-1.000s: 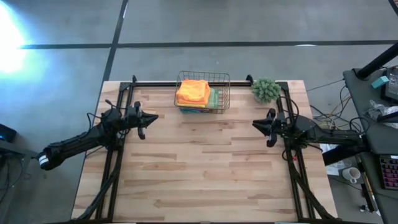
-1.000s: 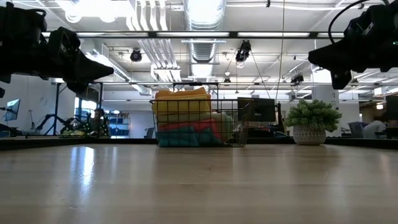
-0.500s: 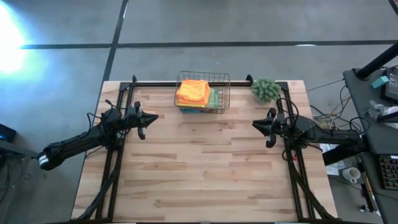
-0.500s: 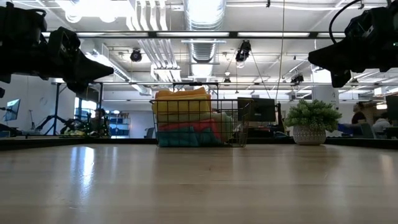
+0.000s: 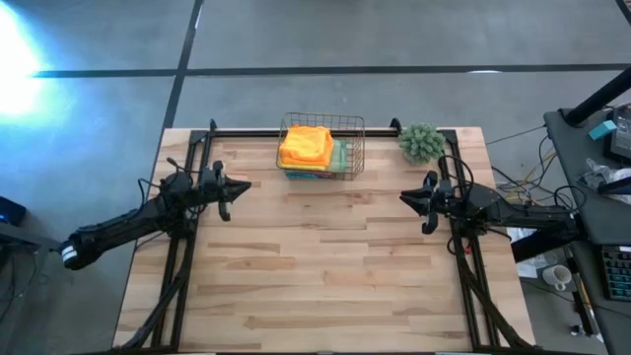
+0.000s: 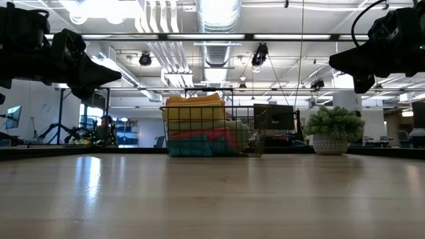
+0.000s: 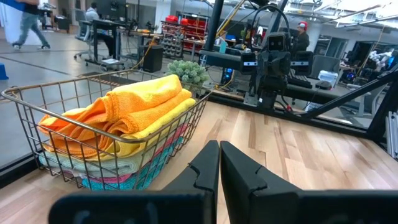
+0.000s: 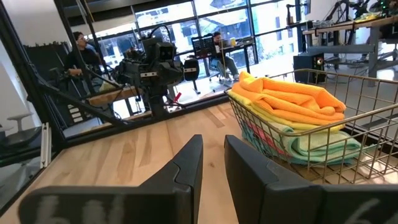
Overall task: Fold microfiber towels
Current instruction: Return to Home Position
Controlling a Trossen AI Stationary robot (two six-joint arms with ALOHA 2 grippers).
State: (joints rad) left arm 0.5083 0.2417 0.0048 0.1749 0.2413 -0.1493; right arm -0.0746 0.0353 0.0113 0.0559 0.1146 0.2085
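The left arm [image 5: 128, 222] reaches in from the left edge of the table [image 5: 325, 276]. The left gripper [image 5: 245, 184] hangs above the wood on the left side, toward the far half, pointing right. In the left wrist view its two dark fingers [image 7: 208, 165] are pressed together with only a hairline between them and nothing held.

To its right, at the middle of the far edge, stands a wire basket [image 5: 359, 138]. All the towels in view lie folded in a stack [image 7: 118, 137] inside it, none on the open table. An orange towel [image 5: 306, 145] is on top and rises above the rim. Below it the left wrist view shows a yellow towel [image 7: 158, 121], then a pale green one [image 7: 115, 165], a pink one [image 7: 177, 134] and a teal one [image 7: 109, 182] at the bottom. From above, a strip of green and teal cloth [image 5: 339, 155] shows to the right of the orange one.

Further right, near the far right corner and apart from the basket, sits a small green potted plant [image 5: 422, 142].

The right arm [image 5: 513, 212] comes in from the right edge. The right gripper [image 5: 404, 197] hangs above the table's right side, pointing left toward the other gripper, well apart from it. Its fingers [image 8: 186, 165] stand a narrow slit apart and grasp nothing. In the low view both grippers are well clear of the tabletop.
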